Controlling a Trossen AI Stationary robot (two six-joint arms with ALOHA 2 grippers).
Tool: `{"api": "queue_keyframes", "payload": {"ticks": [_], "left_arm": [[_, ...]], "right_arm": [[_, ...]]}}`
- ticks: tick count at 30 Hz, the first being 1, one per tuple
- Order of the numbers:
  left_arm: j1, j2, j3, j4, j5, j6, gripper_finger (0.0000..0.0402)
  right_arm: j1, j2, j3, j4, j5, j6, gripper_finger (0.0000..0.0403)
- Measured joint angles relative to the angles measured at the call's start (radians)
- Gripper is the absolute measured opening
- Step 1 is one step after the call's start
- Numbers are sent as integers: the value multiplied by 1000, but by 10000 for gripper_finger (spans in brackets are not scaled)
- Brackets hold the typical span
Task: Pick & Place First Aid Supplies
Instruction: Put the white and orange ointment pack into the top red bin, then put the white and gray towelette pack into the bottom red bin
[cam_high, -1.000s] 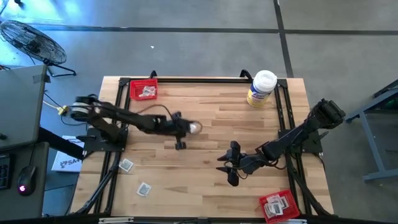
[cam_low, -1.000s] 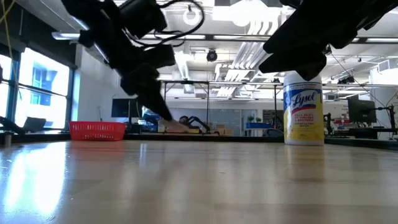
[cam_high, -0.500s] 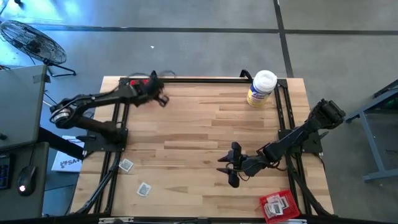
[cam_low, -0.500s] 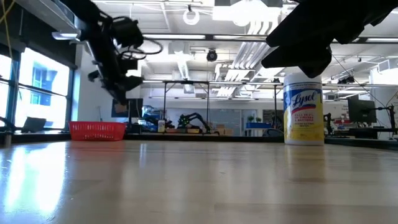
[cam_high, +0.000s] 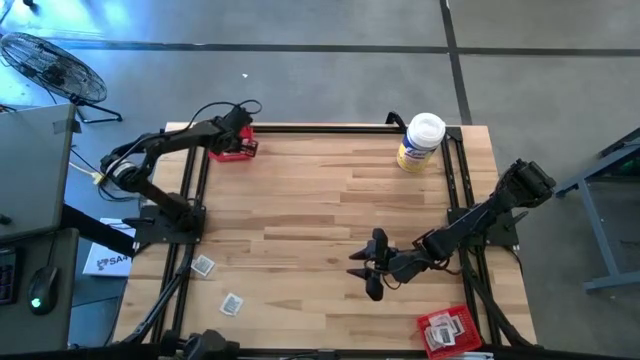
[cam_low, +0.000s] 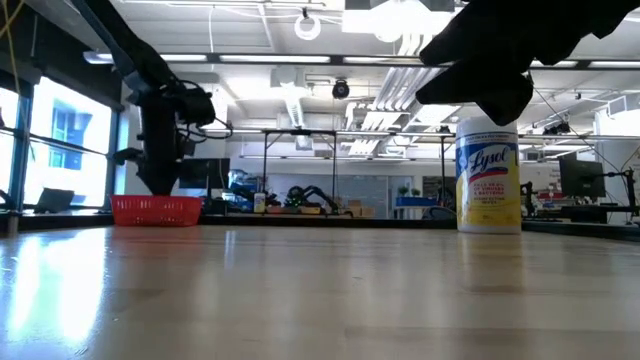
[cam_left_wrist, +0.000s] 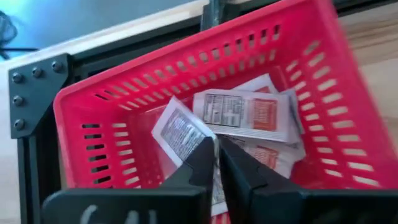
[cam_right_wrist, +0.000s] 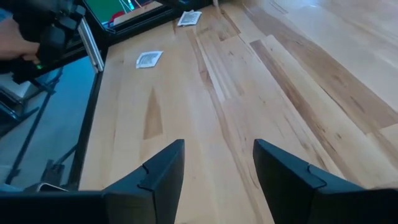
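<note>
Far-left red basket (cam_left_wrist: 93, 118) holds several packets (cam_left_wrist: 239, 115); my left claw (cam_left_wrist: 216, 163) hangs over it, nearly clenched, still holding a packet. Two packets (cam_high: 203, 266) remain near-left on the counter (cam_high: 330, 200). Right claw (cam_high: 366, 268) spread, idle.

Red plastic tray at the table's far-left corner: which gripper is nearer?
Left. The left gripper hangs directly over the red plastic tray, pointing down at the packets inside. The right gripper hovers over bare wood mid-table, far from it.
</note>
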Motion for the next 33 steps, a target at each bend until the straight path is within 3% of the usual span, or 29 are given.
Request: {"api": "queue_keyframes", "payload": {"ticks": [9,15,18,22,27,33], "left_arm": [[20,-87,1,-38,109,47,132],[-106,-288,1,-175,208,49,155],[-287,-382,2,-247,275,21,155],[-626,-451,2,-303,344,-41,156],[-1015,-448,2,-396,387,-178,156],[-1352,-383,2,-500,390,-448,156]], "right_arm": [[0,0,0,2,-1,22,185],[-7,0,0,1,6,13,184],[-26,0,0,1,26,-14,185],[-71,0,0,9,41,-51,184],[-125,0,0,19,35,-88,185],[-168,0,0,23,-4,-114,184]]}}
